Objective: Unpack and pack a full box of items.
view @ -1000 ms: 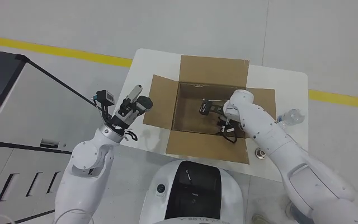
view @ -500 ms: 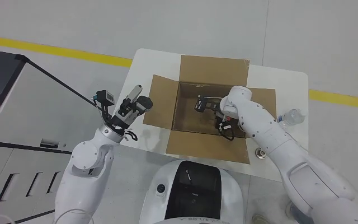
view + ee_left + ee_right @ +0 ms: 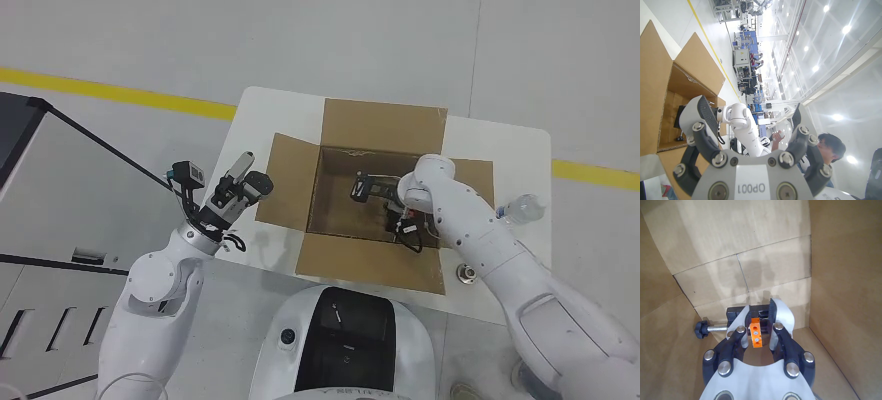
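An open cardboard box (image 3: 381, 127) stands on the white table (image 3: 268, 112) with its flaps spread. My right gripper (image 3: 759, 311) is down inside it, open around the orange block of a black screw clamp (image 3: 732, 314). The clamp's threaded rod and black knob (image 3: 700, 330) stick out sideways near the box wall. From above, the clamp (image 3: 364, 187) sits to the left of the right gripper (image 3: 386, 192). In the left wrist view the clamp (image 3: 678, 117) shows inside the box (image 3: 696, 62). My left gripper (image 3: 249, 172) is off the table's left edge, open, holding nothing (image 3: 750, 103).
A clear plastic bottle (image 3: 522, 208) lies on the table at the box's right, partly past the flap. A small round metal part (image 3: 465, 272) sits near the table's front right edge. The box floor (image 3: 772, 264) around the clamp is bare cardboard.
The right arm shifted slightly to the left and back inside the box. The left arm has stayed still.
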### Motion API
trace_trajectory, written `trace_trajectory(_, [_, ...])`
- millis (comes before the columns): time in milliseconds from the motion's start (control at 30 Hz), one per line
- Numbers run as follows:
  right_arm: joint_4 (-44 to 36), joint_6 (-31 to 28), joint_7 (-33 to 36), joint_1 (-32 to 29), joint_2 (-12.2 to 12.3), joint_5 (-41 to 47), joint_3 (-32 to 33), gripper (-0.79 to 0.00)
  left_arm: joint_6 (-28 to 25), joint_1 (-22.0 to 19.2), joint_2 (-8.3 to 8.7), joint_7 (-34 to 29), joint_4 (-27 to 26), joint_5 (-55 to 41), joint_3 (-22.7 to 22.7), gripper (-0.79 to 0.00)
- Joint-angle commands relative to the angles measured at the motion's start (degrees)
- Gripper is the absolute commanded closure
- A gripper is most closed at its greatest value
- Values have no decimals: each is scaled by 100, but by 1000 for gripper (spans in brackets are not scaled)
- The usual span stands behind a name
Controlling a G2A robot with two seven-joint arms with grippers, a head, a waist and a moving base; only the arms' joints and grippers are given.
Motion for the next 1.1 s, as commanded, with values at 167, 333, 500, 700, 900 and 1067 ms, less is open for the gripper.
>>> trace_trajectory(167, [-280, -111, 192, -178, 108, -46, 151, -360, 0, 0, 0, 0, 0, 0, 0, -785])
trace_trajectory(333, [-430, -130, 236, -315, 165, -67, 229, -302, 0, 0, 0, 0, 0, 0, 0, -785])
trace_trajectory(500, [-446, -121, 240, -391, 162, -53, 189, -308, 0, 0, 0, 0, 0, 0, 0, -785])
trace_trajectory(700, [-214, -77, 120, -340, 107, -67, 85, -314, 0, 0, 0, 0, 0, 0, 0, -785])
trace_trajectory(900, [45, -1, 18, -252, 39, -76, -13, -215, 0, 0, 0, 0, 0, 0, 0, -785])
trace_trajectory(1067, [245, 17, -116, -153, -34, -72, -110, 0, 0, 0, 0, 0, 0, 0, 0, -785])
